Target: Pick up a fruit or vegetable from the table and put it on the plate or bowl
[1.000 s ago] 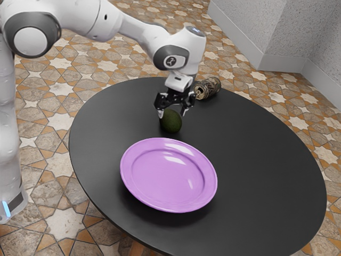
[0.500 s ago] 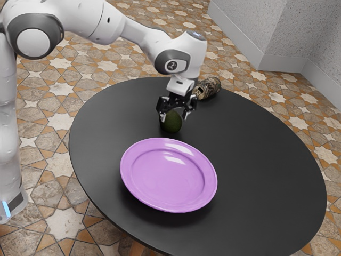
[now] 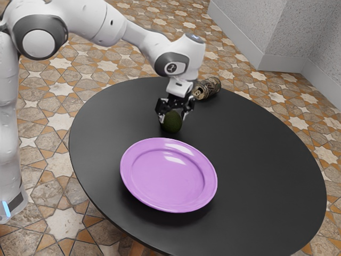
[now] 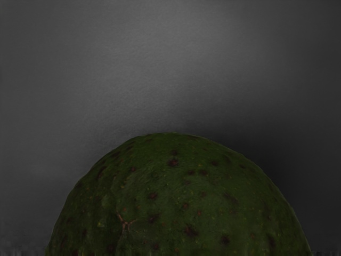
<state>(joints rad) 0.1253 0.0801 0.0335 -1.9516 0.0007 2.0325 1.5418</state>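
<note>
A dark green avocado [image 3: 171,122] lies on the round black table [image 3: 256,149], just behind the purple plate [image 3: 168,173]. My gripper [image 3: 172,112] has come down over the avocado's top. Its black fingers [image 3: 160,108] stand apart on either side of the fruit, so it is open. The plate holds nothing. The wrist view has the avocado's speckled skin [image 4: 178,202] close under my hand, with the dark tabletop [image 4: 160,64] beyond it.
A dark brown patterned can [image 3: 206,88] lies on its side near the table's far edge, toward the exterior view's right of my hand. Patterned floor tiles surround the table, and a grey wall stands at the back right.
My hand has lowered over the avocado, so the fingers now reach down around its upper part. The avocado, plate and can have not moved.
</note>
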